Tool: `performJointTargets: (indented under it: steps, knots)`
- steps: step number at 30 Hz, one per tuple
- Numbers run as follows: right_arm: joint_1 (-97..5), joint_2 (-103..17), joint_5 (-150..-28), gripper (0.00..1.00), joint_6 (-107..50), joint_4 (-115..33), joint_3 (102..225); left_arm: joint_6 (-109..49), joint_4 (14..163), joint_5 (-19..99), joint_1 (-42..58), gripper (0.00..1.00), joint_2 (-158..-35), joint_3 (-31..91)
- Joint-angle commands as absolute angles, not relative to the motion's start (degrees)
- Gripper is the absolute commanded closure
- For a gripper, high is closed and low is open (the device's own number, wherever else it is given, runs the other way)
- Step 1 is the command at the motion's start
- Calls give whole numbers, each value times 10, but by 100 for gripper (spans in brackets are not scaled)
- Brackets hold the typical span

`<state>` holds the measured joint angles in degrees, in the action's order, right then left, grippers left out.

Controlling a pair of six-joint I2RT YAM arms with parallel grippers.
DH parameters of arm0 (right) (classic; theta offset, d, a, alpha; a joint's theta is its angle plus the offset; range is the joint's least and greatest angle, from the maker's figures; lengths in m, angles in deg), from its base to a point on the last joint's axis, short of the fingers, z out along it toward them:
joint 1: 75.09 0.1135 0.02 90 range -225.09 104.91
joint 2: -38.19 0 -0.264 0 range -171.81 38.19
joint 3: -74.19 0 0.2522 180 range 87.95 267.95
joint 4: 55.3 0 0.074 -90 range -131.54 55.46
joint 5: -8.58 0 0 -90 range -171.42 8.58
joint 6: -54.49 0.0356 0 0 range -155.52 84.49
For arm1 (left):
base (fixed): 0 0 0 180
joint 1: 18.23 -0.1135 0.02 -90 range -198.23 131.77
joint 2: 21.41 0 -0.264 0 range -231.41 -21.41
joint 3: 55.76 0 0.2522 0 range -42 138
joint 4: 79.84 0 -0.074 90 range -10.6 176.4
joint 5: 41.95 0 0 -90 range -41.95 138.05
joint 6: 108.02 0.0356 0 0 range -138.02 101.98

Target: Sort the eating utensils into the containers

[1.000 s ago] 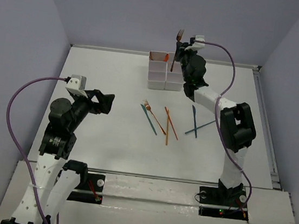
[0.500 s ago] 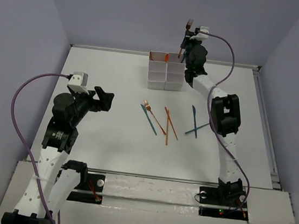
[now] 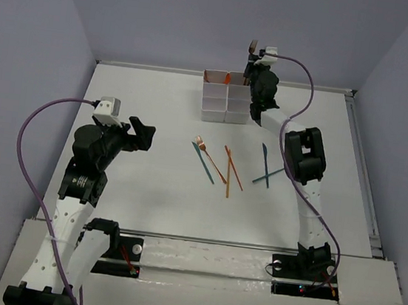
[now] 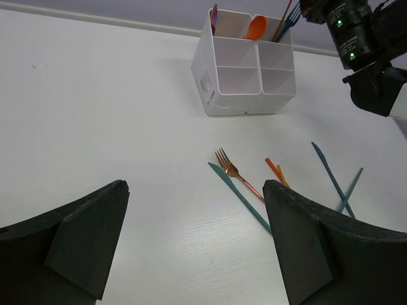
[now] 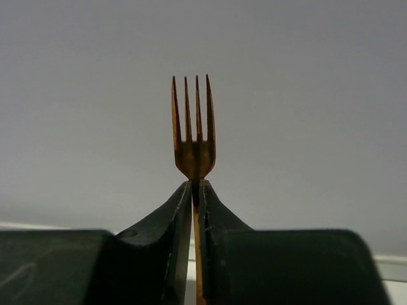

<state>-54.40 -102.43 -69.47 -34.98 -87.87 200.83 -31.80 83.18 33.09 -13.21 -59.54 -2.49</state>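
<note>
- Above the back-right box, my right gripper (image 5: 192, 187) stays pinched tight on a copper fork (image 5: 194, 136), tines up, handle hanging down.
- Change: a second ago this fork hung lower, over the front of the containers (image 3: 215, 114). It then rose and went back, and now sits slightly lower over the back-right cell.
- Handle tip inside the cell or just above the rim: can't tell.
- Meaning: drop-off looks close; lowering and letting go is probably next.
- My left gripper (image 4: 196, 190) is spread wide, empty, over the table (image 3: 136, 99), barely moved.
- Already boxed: orange spoon (image 4: 255, 27), purple spoon (image 4: 213, 11).
- Left on the table: second copper fork (image 3: 203, 145), teal knives (image 3: 203, 161), orange sticks (image 3: 229, 172).
</note>
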Motion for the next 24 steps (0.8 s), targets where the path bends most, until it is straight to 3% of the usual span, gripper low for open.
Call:
performJointTargets:
  steps: [1,4,8,14,19,24]
  knots:
    - [-544,-969,-722,77,-368,-940,1967,-311,859,319,-136,1,-587,-6]
    - [-544,-943,-737,51,-367,-924,1945,-312,860,320,-136,1,-579,-7]
    - [-544,-880,-725,41,-367,-937,1879,-312,860,320,-136,1,-568,-8]
    - [-544,-755,-728,40,-317,-886,1749,-314,860,318,-136,1,-559,-8]
    - [-528,-672,-801,45,-259,-678,1705,-316,858,320,-136,1,-552,-9]
    - [-479,-640,-824,62,-237,-503,1669,-317,859,312,-136,1,-550,-10]
